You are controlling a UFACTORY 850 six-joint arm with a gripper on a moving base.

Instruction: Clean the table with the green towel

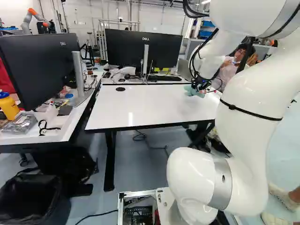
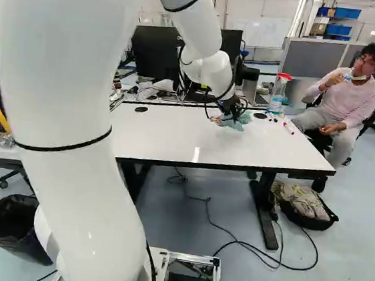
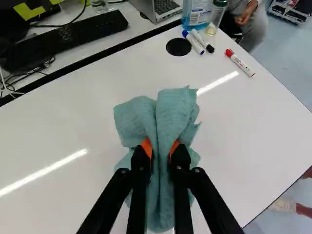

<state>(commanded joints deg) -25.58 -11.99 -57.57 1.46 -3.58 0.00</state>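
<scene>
- Pinching the green towel (image 3: 134, 119) between two orange pads, the tool (image 3: 160, 147) is closed down on a bunched middle fold, cloth bulging out on both sides.
- The towel lies straight ahead of and beneath the tool, its longer axis running the way the fingers point, so a stroke across that axis should sweep the broader front.
- In the right base view it sits over the far half of the white surface (image 2: 174, 136), with the whiteboard markers to its right: a red-capped one (image 3: 241, 63), and a blue-capped one (image 3: 193, 42) beside a black-capped one (image 3: 203, 41).
- From the tool, those markers lie ahead and off to one side, near the round black grommet (image 3: 179, 47) and the spray bottle (image 3: 199, 14); a long wipe that way could knock them.
- Whether the towel's underside presses on the surface or hangs just above it, I cannot tell.
- The arm (image 1: 253, 98) blocks the right end of the surface in the left base view and the left end in the right base view.
- No dirt can be made out, so a wipe along the surface seems the sensible next step.
</scene>
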